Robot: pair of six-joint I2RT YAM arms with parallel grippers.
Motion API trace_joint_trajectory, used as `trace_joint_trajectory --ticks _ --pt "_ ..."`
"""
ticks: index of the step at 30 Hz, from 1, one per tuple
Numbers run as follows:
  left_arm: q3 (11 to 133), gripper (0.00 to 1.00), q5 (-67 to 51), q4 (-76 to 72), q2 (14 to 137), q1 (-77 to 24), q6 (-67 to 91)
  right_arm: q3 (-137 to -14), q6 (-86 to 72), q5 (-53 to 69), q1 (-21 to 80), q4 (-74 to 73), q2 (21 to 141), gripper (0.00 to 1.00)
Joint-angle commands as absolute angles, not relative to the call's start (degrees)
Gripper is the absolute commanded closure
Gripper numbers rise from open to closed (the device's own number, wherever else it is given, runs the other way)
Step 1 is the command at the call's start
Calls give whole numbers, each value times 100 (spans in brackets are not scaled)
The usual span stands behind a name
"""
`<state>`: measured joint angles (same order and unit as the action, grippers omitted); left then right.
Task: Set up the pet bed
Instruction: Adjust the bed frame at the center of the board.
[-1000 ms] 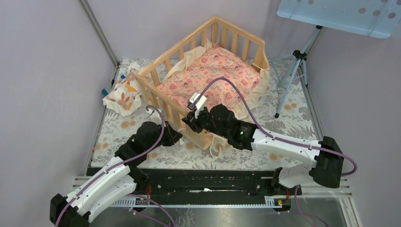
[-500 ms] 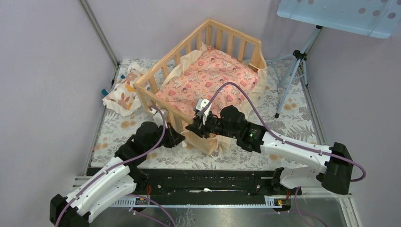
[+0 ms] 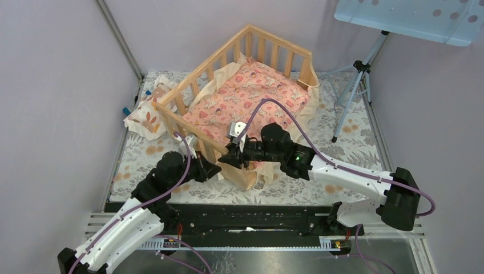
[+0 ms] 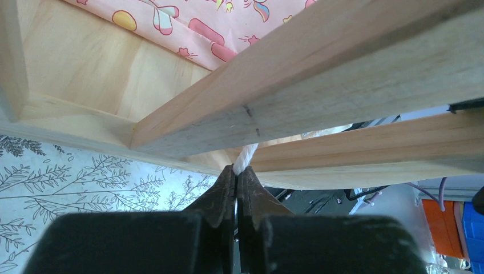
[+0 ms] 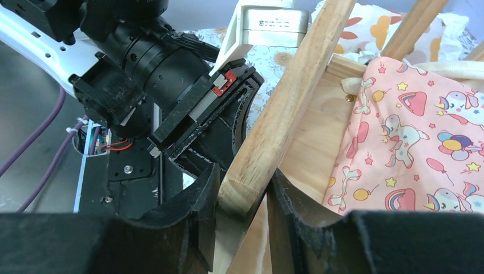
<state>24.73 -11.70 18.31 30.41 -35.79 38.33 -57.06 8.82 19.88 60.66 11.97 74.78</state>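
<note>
The pet bed (image 3: 197, 74) is a light wooden slatted frame standing askew on the table, with a pink patterned cushion (image 3: 251, 97) lying inside. My right gripper (image 3: 231, 160) is at the bed's near corner. In the right wrist view its jaws (image 5: 245, 200) are shut on the end of the wooden top rail (image 5: 291, 97), one finger on each side. My left gripper (image 3: 216, 169) sits just left of that same corner, low against the frame. In the left wrist view it (image 4: 236, 171) is shut on a white cord (image 4: 245, 155) that comes from under the rail (image 4: 342, 74).
A small cream pillow with orange prints (image 3: 149, 111) lies left of the bed, near the left wall. A tripod (image 3: 354, 85) stands at the back right under a pale blue panel (image 3: 411, 17). A floral cloth (image 3: 354, 148) covers the table.
The bed has shifted left and towards the arms, turning a little, with the right gripper on its near corner. The left gripper has moved slightly nearer with the cord.
</note>
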Motion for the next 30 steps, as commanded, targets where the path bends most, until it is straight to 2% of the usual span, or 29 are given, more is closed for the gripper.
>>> trace_joint_trajectory --ticks 1,11,30 --pt "2514 100 -1311 1586 2930 -3568 3882 -6001 1428 4742 6451 1404 7557 100" --pt "2531 100 -1616 1597 2916 -3568 3961 -5967 1358 5393 6483 1209 7325 100" --pt "2680 100 -1903 1878 2663 -3577 4085 -6747 2213 4944 7626 97 7740 100"
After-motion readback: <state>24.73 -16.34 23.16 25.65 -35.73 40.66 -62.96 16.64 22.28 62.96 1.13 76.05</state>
